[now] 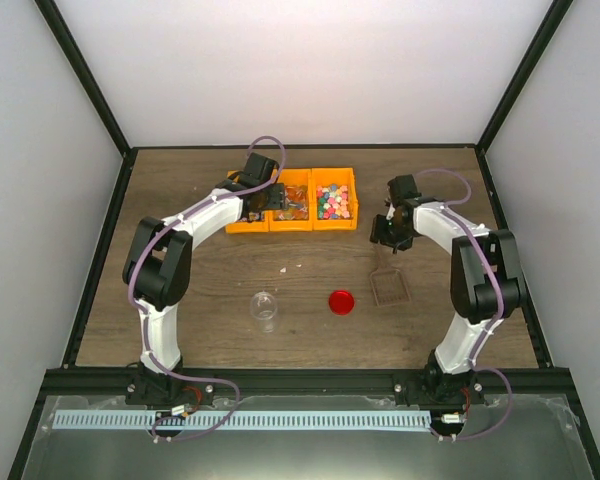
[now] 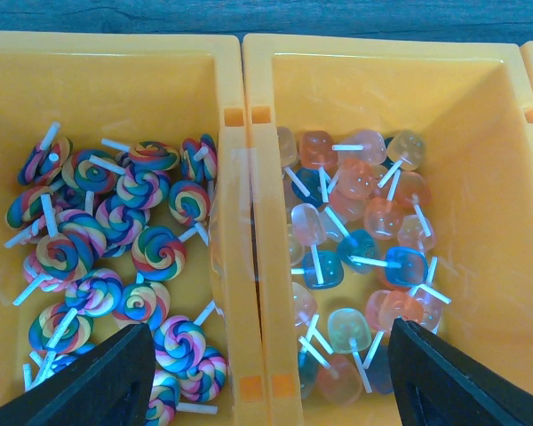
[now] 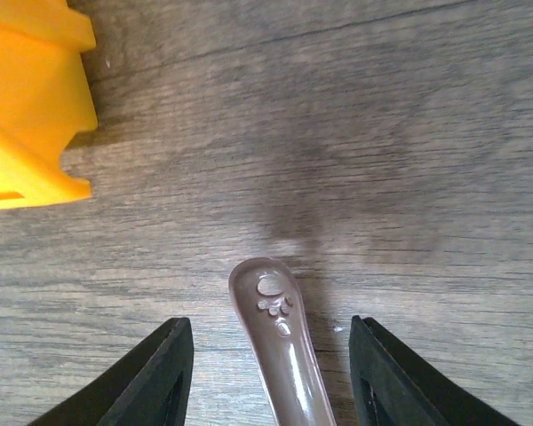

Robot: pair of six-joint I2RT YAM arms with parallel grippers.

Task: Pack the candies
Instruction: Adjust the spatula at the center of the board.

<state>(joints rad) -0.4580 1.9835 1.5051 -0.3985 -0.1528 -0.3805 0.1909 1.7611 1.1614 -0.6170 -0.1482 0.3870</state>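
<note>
**Left tool** point(image 2: 268, 342): the fingers stand wide apart and grip nothing. The tool hangs over the adjoining walls of two orange bins. One finger point(image 2: 98, 382) is above the bin point(image 2: 115, 80) of swirl lollipops point(image 2: 115, 231). The other finger is above the bin point(image 2: 382, 89) of translucent lollipops point(image 2: 355, 231).

**Right tool** point(image 3: 268, 324): the fingers are apart, low over the worktop point(image 3: 382, 133). The handle of a brown scoop point(image 3: 280, 355) (paw print moulded at its end) lies on the worktop between the fingers. There is a gap on each side, and neither finger touches the handle.

**Candies** point(image 1: 335, 200): small multicoloured pieces lie in a third orange bin point(image 1: 336, 225). In the overhead view this bin sits between the two tools. It touches the pair of bins under the left tool and is near the right tool, but neither tool is above it.

**Other items:** a red lid point(image 1: 341, 301) and a clear jar point(image 1: 265, 308) rest on the worktop on the base side of both tools, well apart from them.
</note>
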